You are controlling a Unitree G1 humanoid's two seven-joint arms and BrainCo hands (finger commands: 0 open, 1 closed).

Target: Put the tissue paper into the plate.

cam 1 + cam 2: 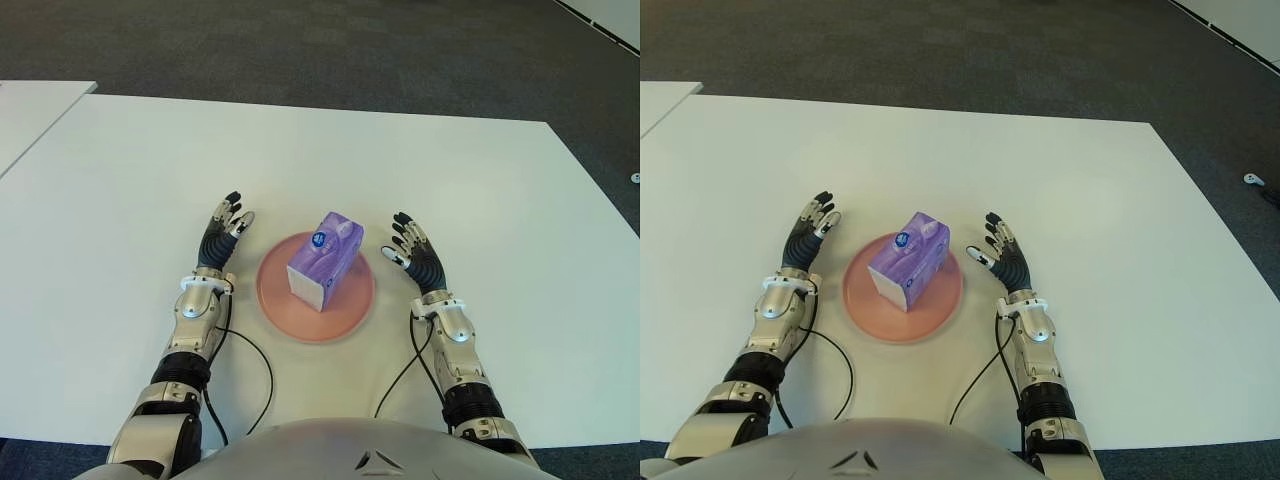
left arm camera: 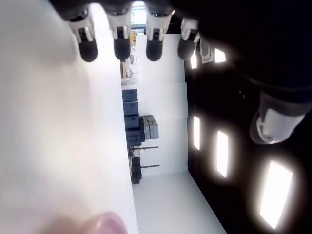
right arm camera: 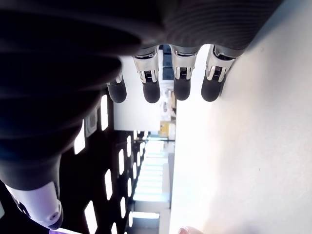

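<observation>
The purple tissue paper pack [image 1: 325, 260] stands on the pink plate [image 1: 345, 320], between the two robot hands and touching neither. The left robot hand [image 1: 220, 238] shows just off the plate's left rim, fingers [image 2: 123, 48] straight and spread, holding nothing. The right robot hand [image 1: 415, 253] shows just off the plate's right rim, fingers [image 3: 151, 90] likewise extended and apart, empty. A narrow strip of bare counter separates each hand from the plate's edge. The white counter [image 1: 480, 200] stretches wide and bare beyond both hands and outward to either side; its far and right edges lie well away from the hands. A second white surface [image 1: 35, 115] sits far off the left hand's side. Dark grey carpet [image 1: 330, 50] lies past the counter's far edge.
</observation>
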